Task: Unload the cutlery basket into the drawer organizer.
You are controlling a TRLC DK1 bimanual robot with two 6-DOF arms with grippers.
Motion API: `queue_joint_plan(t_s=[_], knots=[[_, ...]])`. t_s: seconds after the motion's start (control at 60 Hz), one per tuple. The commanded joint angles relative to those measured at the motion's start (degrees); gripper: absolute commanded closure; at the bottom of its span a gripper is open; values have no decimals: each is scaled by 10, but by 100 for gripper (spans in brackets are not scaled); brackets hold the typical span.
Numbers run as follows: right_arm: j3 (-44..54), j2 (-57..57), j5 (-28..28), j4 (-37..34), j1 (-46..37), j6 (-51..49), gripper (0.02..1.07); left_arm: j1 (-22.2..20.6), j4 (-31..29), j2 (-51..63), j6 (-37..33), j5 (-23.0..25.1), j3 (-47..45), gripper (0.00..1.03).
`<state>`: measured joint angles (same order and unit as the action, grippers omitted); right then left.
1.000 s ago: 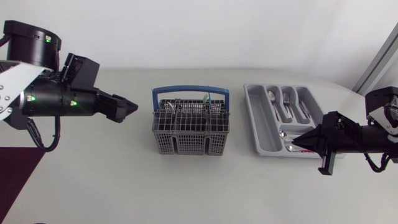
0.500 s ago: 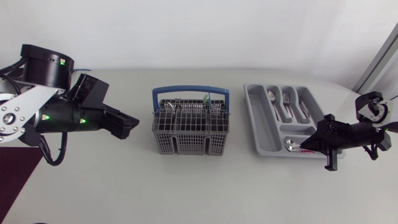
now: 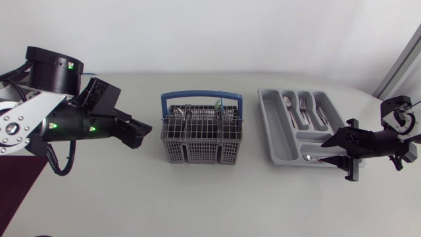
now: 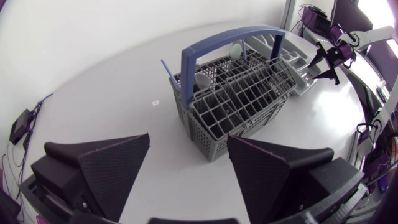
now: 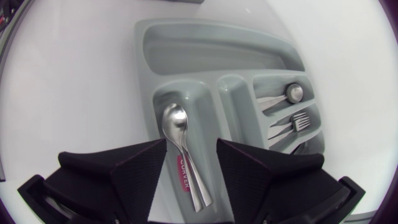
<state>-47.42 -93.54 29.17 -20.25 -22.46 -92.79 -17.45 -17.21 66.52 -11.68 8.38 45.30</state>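
The grey cutlery basket (image 3: 200,139) with a blue handle stands mid-table and holds a few pieces of cutlery. My left gripper (image 3: 141,131) hangs open just left of it; in the left wrist view the basket (image 4: 249,118) lies ahead of the open left gripper (image 4: 188,137). The grey drawer organizer (image 3: 276,128) lies to the right, with a spoon (image 3: 288,105) and a fork (image 3: 302,105) in its long compartments. My right gripper (image 3: 323,151) is at its near right corner. In the right wrist view the right gripper (image 5: 191,142) stands open over spoons (image 5: 176,127) lying in the small compartment.
A dark mat (image 3: 16,181) covers the table's near left corner. The organizer's widest compartment (image 5: 211,53) is bare. Open tabletop lies in front of the basket and the organizer.
My right gripper has opened and the spoon now lies in the organizer's small compartment. My left gripper has moved a little nearer the basket.
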Motion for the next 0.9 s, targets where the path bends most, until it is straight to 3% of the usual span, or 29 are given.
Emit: queue_joint_plan(t_s=[0.0, 0.183, 0.35, 0.483, 0.517, 0.6, 0.7, 0.75, 0.883], knots=[[34, 56, 12, -11, 30, 36, 31, -14, 11, 5, -2, -5, 0, 5], [68, 186, 23, -10, 161, 209, 31, -48, 24, 16, 11, -5, 10, 5], [65, 221, 23, 21, 292, 377, 31, -66, 35, 41, 25, 3, 28, 6], [58, 220, 0, 86, 371, 495, 32, -75, 44, 64, 39, 7, 43, 17], [54, 216, -7, 97, 387, 513, 36, -76, 48, 71, 47, 7, 48, 25], [46, 201, -21, 141, 419, 564, 64, -80, 56, 82, 58, 8, 55, 43], [30, 169, -39, 185, 439, 603, 93, -81, 78, 106, 74, 8, 60, 72], [22, 150, -40, 195, 445, 611, 94, -80, 84, 120, 77, 8, 63, 84], [12, 107, -58, 241, 457, 632, 96, -81, 90, 157, 81, 8, 72, 89]])
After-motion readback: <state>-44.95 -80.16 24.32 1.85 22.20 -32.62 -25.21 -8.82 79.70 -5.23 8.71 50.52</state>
